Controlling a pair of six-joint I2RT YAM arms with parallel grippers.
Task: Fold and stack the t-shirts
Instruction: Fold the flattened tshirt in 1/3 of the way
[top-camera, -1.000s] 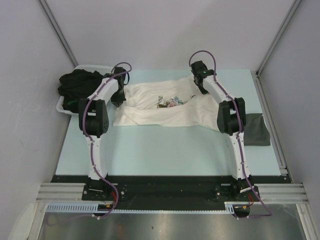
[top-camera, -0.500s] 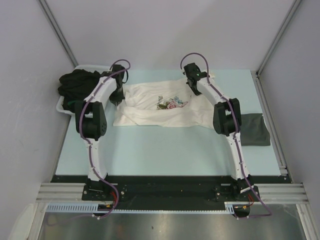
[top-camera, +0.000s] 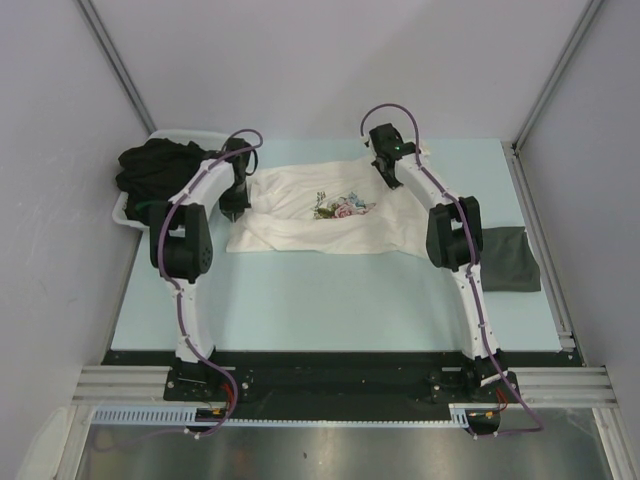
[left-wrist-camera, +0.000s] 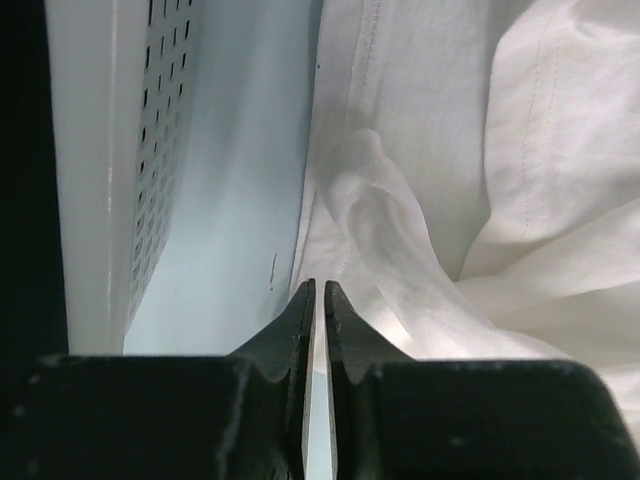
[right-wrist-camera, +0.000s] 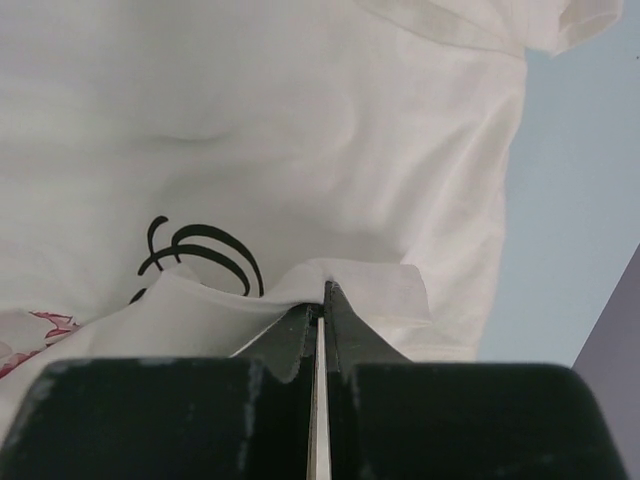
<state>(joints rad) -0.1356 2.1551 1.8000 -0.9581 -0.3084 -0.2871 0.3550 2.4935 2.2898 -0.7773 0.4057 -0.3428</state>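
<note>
The cream-white t-shirt with a pink rose print lies crumpled on the light-blue table. My left gripper is shut and empty just above the shirt's left edge, beside the tub; a ridge of cloth runs past the right of its jaws. My right gripper is shut on a raised fold of the shirt next to the dark script, its tips pinching the cloth. A dark grey t-shirt lies flat at the right. Black t-shirts fill the tub.
The white plastic tub stands at the table's far left; its perforated wall is close to my left gripper. Grey walls close in the table at the back and both sides. Bare table shows right of the shirt.
My right gripper has moved left, dragging the shirt's right side inward with it. My left gripper has shifted slightly toward me, still at the shirt's left edge.
</note>
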